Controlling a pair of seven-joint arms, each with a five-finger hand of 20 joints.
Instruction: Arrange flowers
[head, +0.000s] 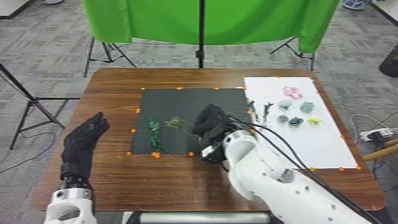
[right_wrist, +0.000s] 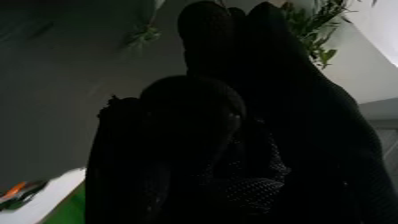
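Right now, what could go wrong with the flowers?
The right hand is holding the yellow-green sprig over the dark mat, so it might drop or squash it. The black cables on the right arm run close to the leafy stems by the edge of the white sheet. If the arm swings, they could maybe drag those stems out of place.
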